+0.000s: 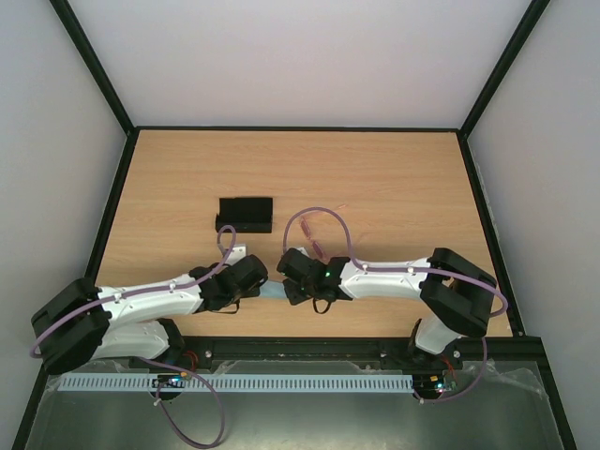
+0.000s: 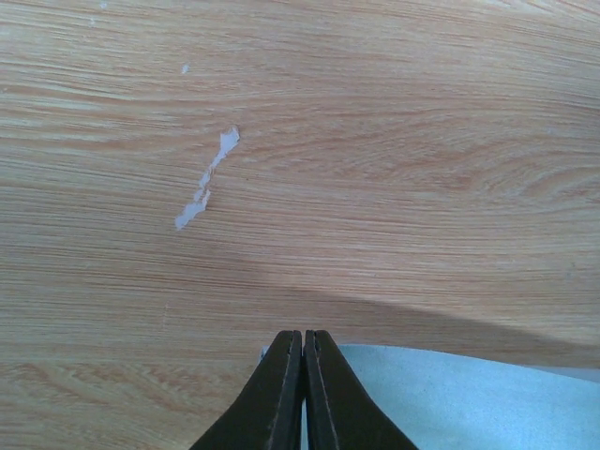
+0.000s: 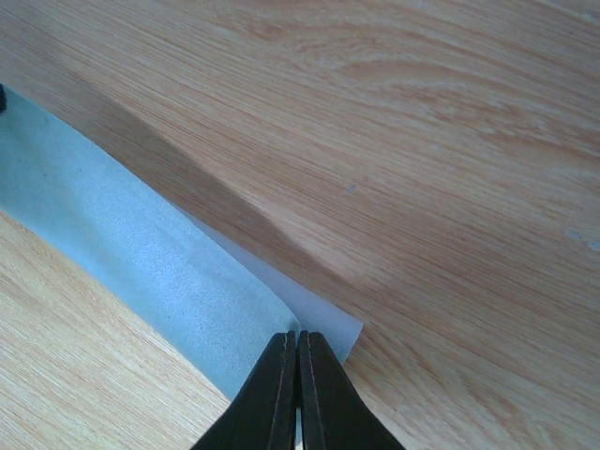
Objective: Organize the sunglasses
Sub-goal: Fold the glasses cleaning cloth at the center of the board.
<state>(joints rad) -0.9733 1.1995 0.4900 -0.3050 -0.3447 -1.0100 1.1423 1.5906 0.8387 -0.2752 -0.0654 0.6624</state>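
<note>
Both the left gripper [image 2: 302, 335] and the right gripper [image 3: 298, 336] are pinching the light blue cloth [image 3: 141, 253]. Farther back, the black case [image 1: 246, 214] is lying left of centre.

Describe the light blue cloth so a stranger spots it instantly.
On the wooden table, look to the near edge, between the two arms' wrists. The light blue cloth stretches from the left claw to the right claw, each shut on one end. It is pale, flat and soft; the black case farther back is dark and boxy.
</note>
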